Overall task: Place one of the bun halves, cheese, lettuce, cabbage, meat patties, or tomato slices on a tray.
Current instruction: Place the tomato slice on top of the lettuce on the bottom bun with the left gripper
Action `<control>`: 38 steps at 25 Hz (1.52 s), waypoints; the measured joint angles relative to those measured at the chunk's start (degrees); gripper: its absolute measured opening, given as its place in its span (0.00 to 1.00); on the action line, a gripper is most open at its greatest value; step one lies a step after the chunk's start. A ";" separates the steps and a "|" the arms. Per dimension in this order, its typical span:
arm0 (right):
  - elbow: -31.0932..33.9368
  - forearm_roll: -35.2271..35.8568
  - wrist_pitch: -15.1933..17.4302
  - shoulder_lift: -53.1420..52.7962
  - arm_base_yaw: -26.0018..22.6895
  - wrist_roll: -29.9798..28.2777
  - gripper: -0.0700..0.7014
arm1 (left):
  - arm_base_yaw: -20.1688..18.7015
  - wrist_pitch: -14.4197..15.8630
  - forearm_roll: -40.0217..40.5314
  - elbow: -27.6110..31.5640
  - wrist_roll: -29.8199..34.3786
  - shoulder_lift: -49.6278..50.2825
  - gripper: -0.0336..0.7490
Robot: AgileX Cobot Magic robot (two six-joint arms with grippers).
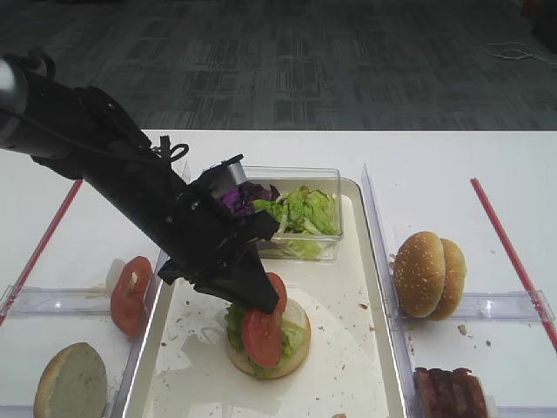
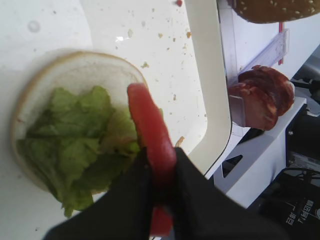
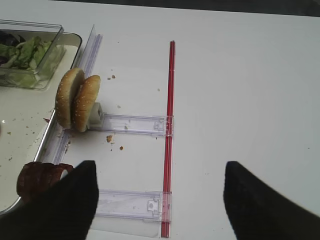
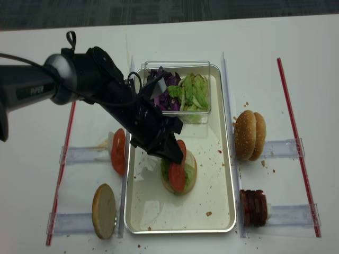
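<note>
One tomato slice (image 2: 150, 125) is pinched edge-up in the left jaws over the lettuce-topped bun half (image 1: 291, 344) mid-tray (image 4: 217, 211); right jaws gape, empty, above the counter. Next, judged: lower, then release flat.

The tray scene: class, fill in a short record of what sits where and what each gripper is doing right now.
tray: large off-white rectangular tray with silvery rim, crumb-speckled
on tray: pale bun half topped with green ruffled lettuce
left gripper: shut on round red tomato slice, held over the lettuce
right gripper: open, over bare table
clear plastic box: at the tray's far end, holds purple cabbage and more lettuce
right of tray: two sesame bun halves on edge; dark meat patties
left of tray: spare tomato slices; another bun half
</note>
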 joint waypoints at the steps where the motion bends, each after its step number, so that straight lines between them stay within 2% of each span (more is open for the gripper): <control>1: 0.00 0.00 0.00 0.00 0.00 0.00 0.81 | 0.00 -0.12 0.00 0.00 0.00 0.09 0.15; 7: 0.00 0.00 0.00 0.00 0.00 0.00 0.81 | 0.00 -0.47 -0.13 0.00 -0.02 0.09 0.15; 10: 0.00 0.00 0.00 0.00 0.00 0.00 0.81 | 0.00 -0.94 -0.13 0.00 -0.66 0.09 0.19; 12: 0.00 0.00 0.00 0.00 0.00 0.00 0.81 | 0.00 -1.07 -0.13 0.00 -0.93 0.09 0.26; 18: 0.00 0.00 0.00 0.00 0.00 0.00 0.81 | 0.00 -1.53 0.72 0.00 -3.05 0.09 0.56; 22: 0.00 0.00 0.00 0.00 0.00 0.00 0.81 | 0.00 -1.80 1.59 0.00 -3.65 0.09 0.67; 29: 0.00 0.00 0.00 0.00 0.00 -0.10 0.81 | 0.00 -2.38 1.59 0.00 -3.65 0.09 0.77; 38: 0.00 0.00 0.00 0.00 0.00 -0.10 0.81 | 0.92 -2.60 3.44 0.00 -3.91 0.09 0.79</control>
